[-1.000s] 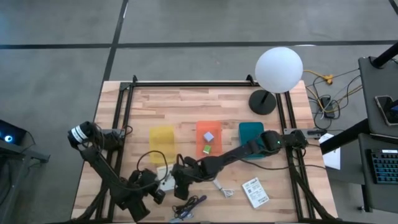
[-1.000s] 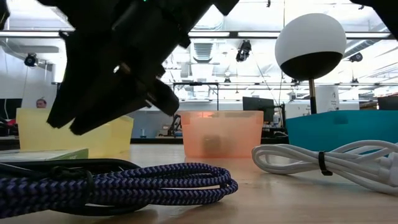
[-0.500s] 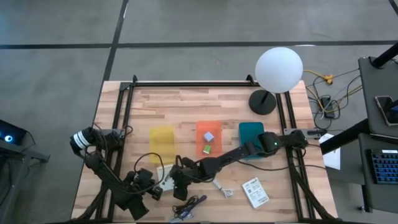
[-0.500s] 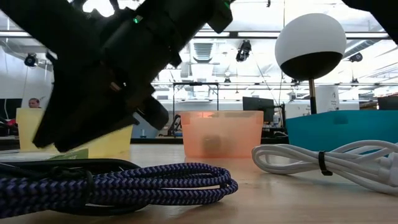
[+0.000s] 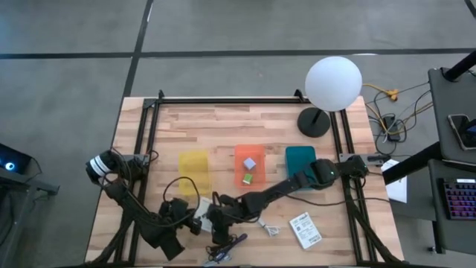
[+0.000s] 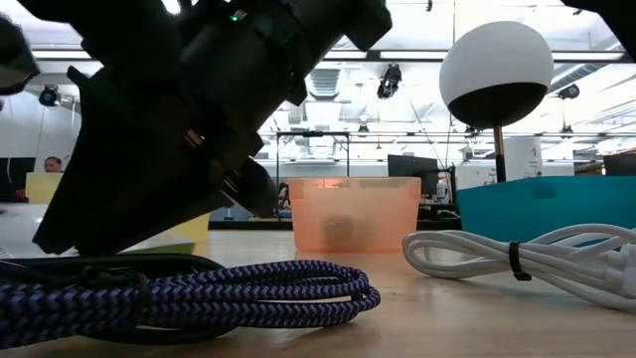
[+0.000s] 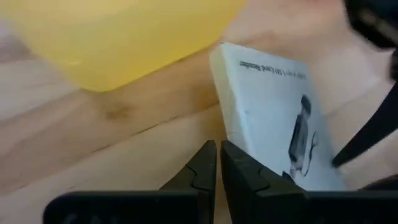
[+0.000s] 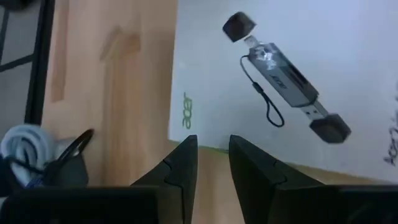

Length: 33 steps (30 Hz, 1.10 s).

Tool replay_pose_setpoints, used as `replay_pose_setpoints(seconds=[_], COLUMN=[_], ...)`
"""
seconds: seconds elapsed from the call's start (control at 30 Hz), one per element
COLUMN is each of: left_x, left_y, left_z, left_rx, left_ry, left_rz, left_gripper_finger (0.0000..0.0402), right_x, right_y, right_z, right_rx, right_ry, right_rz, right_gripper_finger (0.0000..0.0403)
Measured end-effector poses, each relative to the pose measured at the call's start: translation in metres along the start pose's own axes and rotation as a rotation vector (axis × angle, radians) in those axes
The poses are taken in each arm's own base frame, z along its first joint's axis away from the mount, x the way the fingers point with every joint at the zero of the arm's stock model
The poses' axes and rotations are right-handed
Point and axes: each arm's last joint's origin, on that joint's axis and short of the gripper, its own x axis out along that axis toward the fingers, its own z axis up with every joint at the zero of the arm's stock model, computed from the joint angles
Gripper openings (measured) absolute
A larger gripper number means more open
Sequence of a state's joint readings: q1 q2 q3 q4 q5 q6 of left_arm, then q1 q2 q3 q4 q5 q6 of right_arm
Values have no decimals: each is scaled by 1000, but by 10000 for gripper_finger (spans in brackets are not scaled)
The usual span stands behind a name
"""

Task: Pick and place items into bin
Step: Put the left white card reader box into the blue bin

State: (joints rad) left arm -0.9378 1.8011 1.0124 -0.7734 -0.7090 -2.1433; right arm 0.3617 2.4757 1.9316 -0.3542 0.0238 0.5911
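A flat white printed packet [image 5: 199,214] is tipped, with one side raised off the table, near the yellow bin [image 5: 193,171], between both grippers. My left gripper [image 5: 190,225] is shut, with its fingers beside the packet's [image 7: 273,118] long edge. My right gripper [image 8: 213,149] is narrowly open, with its tips over the packet's green-printed edge [image 8: 199,146]. A second packet [image 5: 305,229] and the whitish cable [image 5: 268,225] lie to the right. The dark coiled cable [image 5: 227,246] rests at the near edge. The lavender cube [image 5: 251,162] and the green cube [image 5: 247,179] sit in the orange bin [image 5: 239,155]. My left gripper [image 7: 217,152] has its shut fingers lying along the packet's long edge [image 7: 227,106], low over the table; I cannot tell whether the outer side of one finger [image 7: 249,177] touches it. My right gripper points down at the packet's edge; I cannot tell whether its fingertips [image 8: 183,155] touch it.
A teal bin [image 5: 301,160] stands to the right of the orange one. A globe lamp [image 5: 333,82] stands at the far right on a dark base [image 5: 314,121]. In the low view the dark cable [image 6: 199,293] and the white cable [image 6: 527,254] lie in front.
My right gripper has come down and a little toward the near edge, onto the packet. In the low view its dark bulk now hides part of the packet and much of the yellow bin. My left gripper has shifted slightly beside the packet.
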Motion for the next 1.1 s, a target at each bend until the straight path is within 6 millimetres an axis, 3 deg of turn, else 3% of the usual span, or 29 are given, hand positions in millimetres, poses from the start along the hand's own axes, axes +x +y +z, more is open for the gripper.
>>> replay_pose_setpoints(seconds=[0.33, 0.67, 0.87, 1.1], left_x=[-15, -9, -7, -6], left_y=[-30, -35, -35, -34], left_z=[-1, 3, 5, 5], left_rx=[39, 107, 105, 105], left_ry=[59, 45, 30, 24], left_rz=[-205, -226, -226, -227], left_gripper_finger=[8, 8, 8, 8], right_x=[2, -7, -24, -43], right_y=[2, 2, 5, 10], right_z=[-8, -7, 5, 17], right_rx=[-22, -33, -204, -417], right_ry=[33, 46, -18, -16], right_rz=[-18, -64, -172, -223], right_gripper_finger=[84, 86, 101, 149])
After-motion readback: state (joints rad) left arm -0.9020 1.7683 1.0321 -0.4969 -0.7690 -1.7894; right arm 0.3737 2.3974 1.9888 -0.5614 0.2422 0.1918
